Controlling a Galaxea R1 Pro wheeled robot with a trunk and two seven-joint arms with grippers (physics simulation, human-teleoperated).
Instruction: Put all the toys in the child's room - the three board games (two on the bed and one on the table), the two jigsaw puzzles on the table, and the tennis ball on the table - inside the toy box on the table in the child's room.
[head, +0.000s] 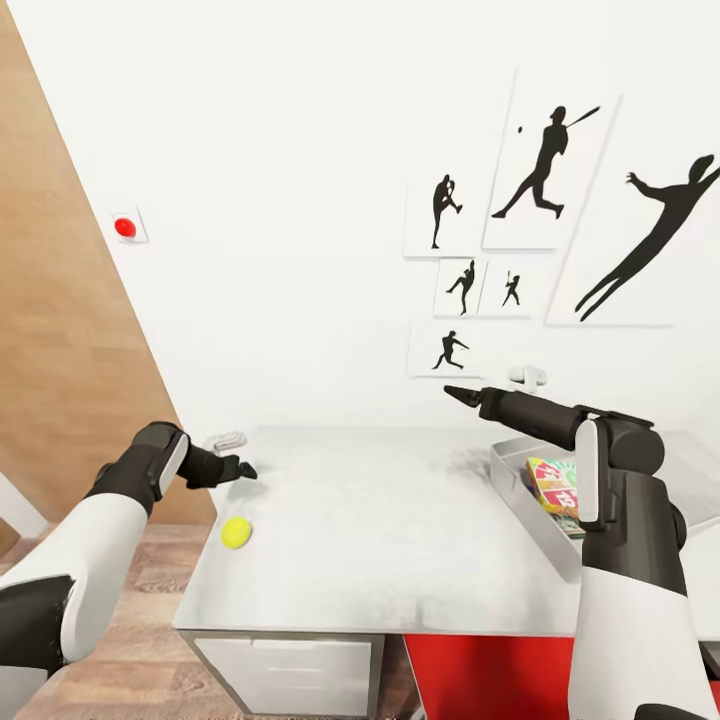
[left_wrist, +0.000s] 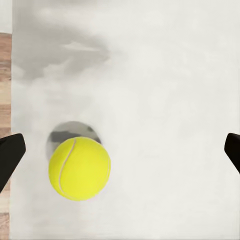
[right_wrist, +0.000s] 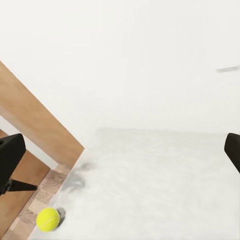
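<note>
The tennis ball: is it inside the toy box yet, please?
Out. The tennis ball sits on the table near its left edge, apart from the toy box.

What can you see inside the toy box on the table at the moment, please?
Inside the toy box, a multicoloured jigsaw puzzle lies flat, with another flat item's edge beneath it. The right arm covers the rest of the box, so nothing more can be confirmed.

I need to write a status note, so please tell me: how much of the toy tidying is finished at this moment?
Looks partly done: colourful toys already lie inside the toy box; how many, I cannot tell. In hand: the left gripper is open above the tennis ball, not touching it. Left: the ball lies near the table corner, outside the box. The right gripper is open and empty.
</note>
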